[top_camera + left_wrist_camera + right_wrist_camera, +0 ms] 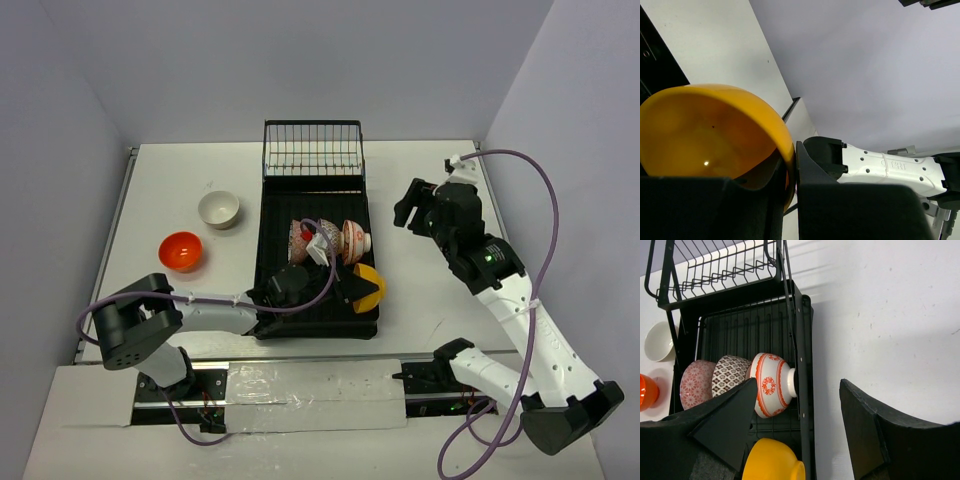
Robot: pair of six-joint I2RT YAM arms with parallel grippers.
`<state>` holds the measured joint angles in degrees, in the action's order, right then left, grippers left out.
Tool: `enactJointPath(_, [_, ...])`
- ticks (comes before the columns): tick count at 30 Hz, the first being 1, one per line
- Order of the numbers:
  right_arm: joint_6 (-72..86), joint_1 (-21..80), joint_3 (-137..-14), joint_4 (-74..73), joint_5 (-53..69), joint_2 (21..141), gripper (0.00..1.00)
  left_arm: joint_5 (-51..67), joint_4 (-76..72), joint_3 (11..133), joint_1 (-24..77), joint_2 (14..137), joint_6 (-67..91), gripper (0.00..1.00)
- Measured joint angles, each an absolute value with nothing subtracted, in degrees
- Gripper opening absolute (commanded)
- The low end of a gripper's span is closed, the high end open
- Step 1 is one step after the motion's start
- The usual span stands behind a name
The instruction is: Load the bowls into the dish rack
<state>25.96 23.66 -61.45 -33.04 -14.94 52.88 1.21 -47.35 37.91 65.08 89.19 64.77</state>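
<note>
The dish rack (268,225) lies mid-table, its wire basket (313,150) at the far end. Three patterned bowls stand on edge in it: pinkish (695,384), brown-patterned (730,372) and red-on-white (769,384). My left gripper (352,288) is shut on the rim of the yellow-orange bowl (370,286), holding it tilted over the rack's near right corner. In the left wrist view the fingers (805,170) pinch that bowl's (705,135) edge. The white bowl (218,208) and the red-orange bowl (182,250) sit on the table left of the rack. My right gripper (408,205) hangs open and empty, right of the rack.
The enclosure's walls close in the table on the left, back and right. The right arm's white link (885,165) stands well to the right of the held bowl. The rack's near left part (300,310) lies under my left wrist.
</note>
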Motion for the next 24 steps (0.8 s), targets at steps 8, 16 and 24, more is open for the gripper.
enactJointPath(8, [26.11,23.66,-61.43,-32.99,-14.44,53.54,0.73,0.03,-52.18,34.79,65.08,89.19,65.78,0.0])
enactJointPath(16, [26.11,23.66,-61.32,-32.97,-13.85,53.89,0.73,-1.41,-53.21,31.05,64.12,88.84,65.84,0.0])
enactJointPath(24, [26.13,23.66,-61.32,-32.95,-13.82,54.02,0.73,-1.04,-56.75,29.26,62.7,89.54,66.85,0.0])
